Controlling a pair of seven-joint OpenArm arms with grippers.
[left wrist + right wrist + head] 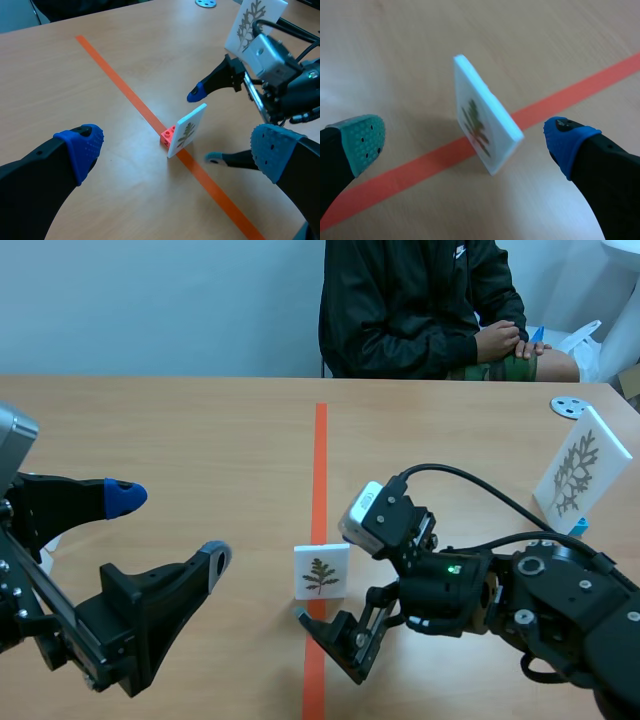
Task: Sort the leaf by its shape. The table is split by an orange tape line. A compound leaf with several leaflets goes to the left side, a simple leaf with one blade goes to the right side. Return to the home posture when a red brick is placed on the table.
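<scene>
Left gripper (170, 528) and right gripper (205, 126) both released; leaf card (322, 571) at right's 12 o'clock, probably compound, so center it, then pinch.

Your left gripper (170, 528) hangs low at its own side, fingers spread wide; your right gripper (464, 137) (stretched in toward the middle) has its fingers well apart too.

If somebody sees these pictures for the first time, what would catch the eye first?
A small white leaf card stands upright on the orange tape line at mid-table, and the open right gripper flanks it without touching. A larger leaf card stands at the table's right, and a person sits across.
</scene>
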